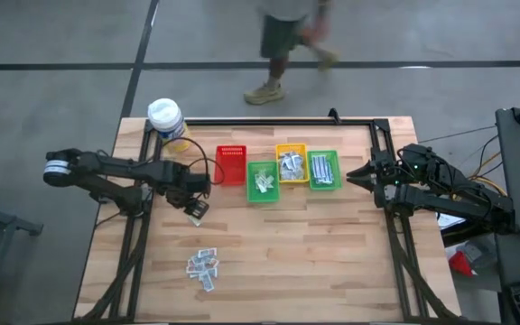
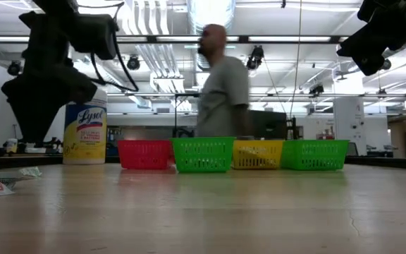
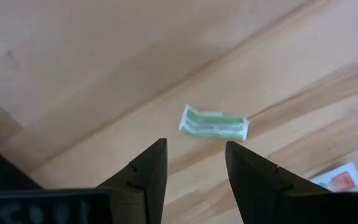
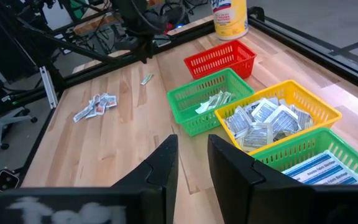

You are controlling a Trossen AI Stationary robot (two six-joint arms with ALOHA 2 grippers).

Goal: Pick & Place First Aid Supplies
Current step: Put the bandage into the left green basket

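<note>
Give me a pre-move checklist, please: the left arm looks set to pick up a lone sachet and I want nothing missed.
1. Left end effector open, nothing held: ok.
2. Green-striped sachet flat on the wood ahead of the fingers, apart from them: ok.
3. Sachet centred in the gap: not ok, it lies slightly to one side.
4. Front green bin, already holding similar sachets, has room: ok.
5. Right end effector parked by the bins at the table's right edge, empty: ok.
6. Person walking beyond the table's far edge, away from the arms: ok.
</note>
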